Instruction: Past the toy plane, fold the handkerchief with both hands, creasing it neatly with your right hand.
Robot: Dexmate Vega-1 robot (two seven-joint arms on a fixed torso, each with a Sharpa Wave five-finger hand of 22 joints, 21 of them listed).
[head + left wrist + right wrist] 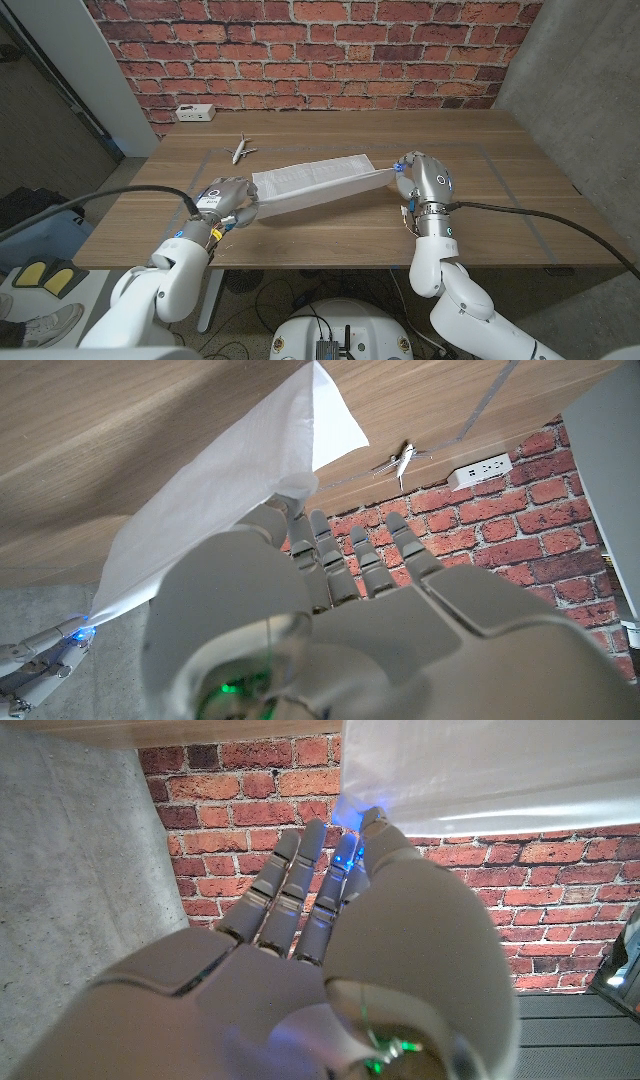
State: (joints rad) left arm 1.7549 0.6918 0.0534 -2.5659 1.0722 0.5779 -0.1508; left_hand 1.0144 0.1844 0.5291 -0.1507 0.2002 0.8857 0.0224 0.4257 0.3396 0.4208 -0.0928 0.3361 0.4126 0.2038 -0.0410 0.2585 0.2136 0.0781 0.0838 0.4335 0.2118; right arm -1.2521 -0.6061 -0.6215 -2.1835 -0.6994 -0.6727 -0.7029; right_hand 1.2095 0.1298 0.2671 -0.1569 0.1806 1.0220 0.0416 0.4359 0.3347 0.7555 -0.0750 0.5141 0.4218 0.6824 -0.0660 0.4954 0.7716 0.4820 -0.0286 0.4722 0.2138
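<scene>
The wooden table [500,190] stands before a brick wall [300,50]. The white handkerchief [310,180] hangs stretched above it, just nearer than the toy plane [241,150]. The left hand [222,203] and right hand [420,178] each seem to pinch an end. Best carry both corners over level, keeping tension even.

The handkerchief [315,183] stretches across the table [500,220] between both hands, barring the middle; the toy plane [241,150] stands just beyond it, a power strip [194,113] at the far left edge
</scene>
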